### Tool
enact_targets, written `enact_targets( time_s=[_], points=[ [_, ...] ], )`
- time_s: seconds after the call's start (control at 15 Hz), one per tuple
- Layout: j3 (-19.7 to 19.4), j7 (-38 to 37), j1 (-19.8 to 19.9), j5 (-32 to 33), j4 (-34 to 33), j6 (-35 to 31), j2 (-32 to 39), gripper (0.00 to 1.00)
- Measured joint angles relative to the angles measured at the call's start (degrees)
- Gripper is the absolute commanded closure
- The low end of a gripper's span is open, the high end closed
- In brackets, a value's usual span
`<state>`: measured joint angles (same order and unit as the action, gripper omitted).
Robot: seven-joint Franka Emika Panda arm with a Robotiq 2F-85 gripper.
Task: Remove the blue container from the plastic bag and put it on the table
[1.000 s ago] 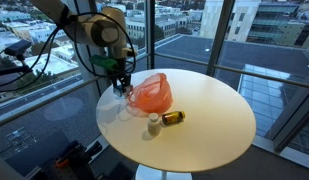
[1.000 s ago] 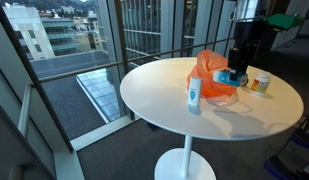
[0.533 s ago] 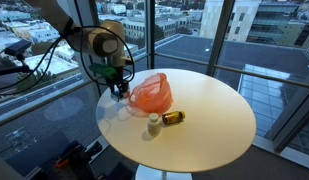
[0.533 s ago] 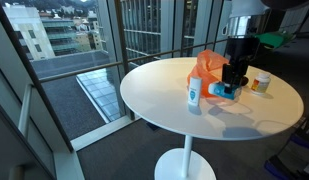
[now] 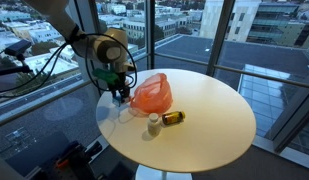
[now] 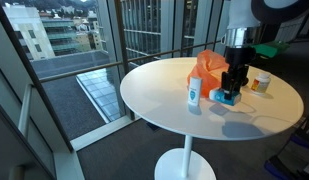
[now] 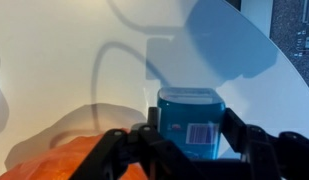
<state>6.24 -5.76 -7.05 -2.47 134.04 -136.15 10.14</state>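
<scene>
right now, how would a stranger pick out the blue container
Find the round white table by the windows, then the orange plastic bag on it. Beside the bag, gripped in the robot's claw a little above the tabletop, is the blue container: boxy and blue with a barcode label, unlike the round white bottle nearby.

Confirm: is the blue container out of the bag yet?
Out: the wrist view shows the blue container against bare table, orange bag off to its side.

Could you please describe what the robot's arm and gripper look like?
The arm has rounded pale grey segments, with black cables looping beside it. The gripper is black and blocky, with dark jointed fingers. I can read no markings.
</scene>
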Motion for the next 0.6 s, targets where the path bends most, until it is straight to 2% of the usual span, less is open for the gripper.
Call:
enact_targets(
  time_s=[0.6],
  points=[
    [-1.5,0.0,0.5,0.1,0.0,-4.2,2.1,0.61]
  ],
)
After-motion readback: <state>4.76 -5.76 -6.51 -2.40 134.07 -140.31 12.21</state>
